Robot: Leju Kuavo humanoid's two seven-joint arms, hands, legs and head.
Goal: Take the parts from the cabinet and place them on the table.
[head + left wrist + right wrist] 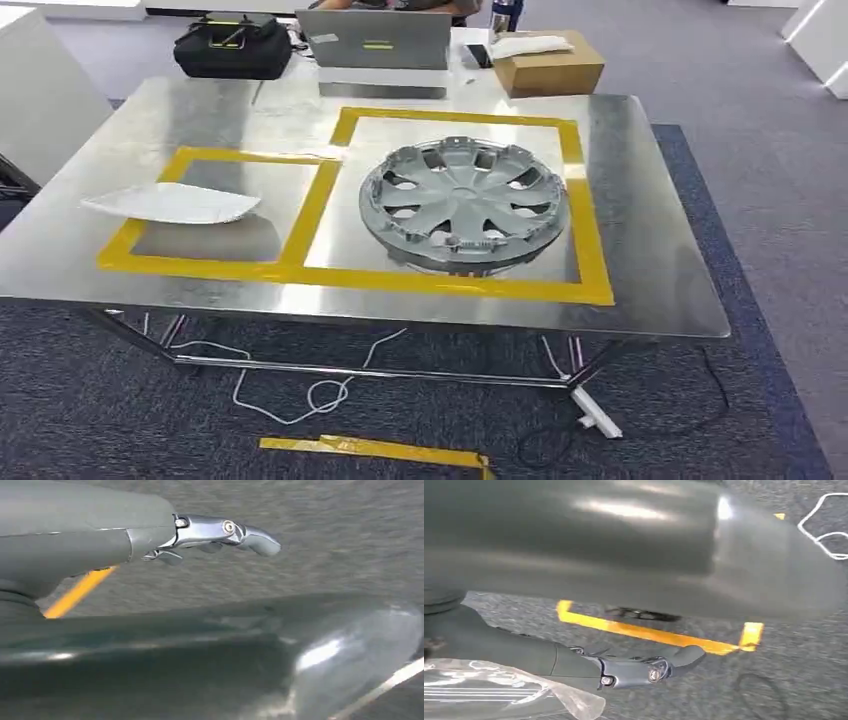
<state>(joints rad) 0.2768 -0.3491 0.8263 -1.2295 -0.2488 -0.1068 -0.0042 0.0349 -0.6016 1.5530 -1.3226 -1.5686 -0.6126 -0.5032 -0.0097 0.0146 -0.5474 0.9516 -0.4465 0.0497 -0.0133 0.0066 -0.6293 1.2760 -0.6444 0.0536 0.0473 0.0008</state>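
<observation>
A silver hubcap (463,203) lies flat inside the larger yellow-taped square on the metal table (660,260). A flat white pointed part (172,203) lies in the smaller taped square at the table's left. My left hand (220,535) hangs over grey carpet with its thumb stretched straight out, holding nothing. My right hand (644,667) also hangs above the carpet, thumb out straight and touching nothing. A crumpled clear plastic film (504,690) shows beside that hand near the wrist.
At the table's far edge stand a black bag (233,45), a grey laptop (373,52) and a cardboard box (548,66). White cable (320,392) and a power strip (596,413) lie under the table. Yellow tape (375,450) marks the carpet before it.
</observation>
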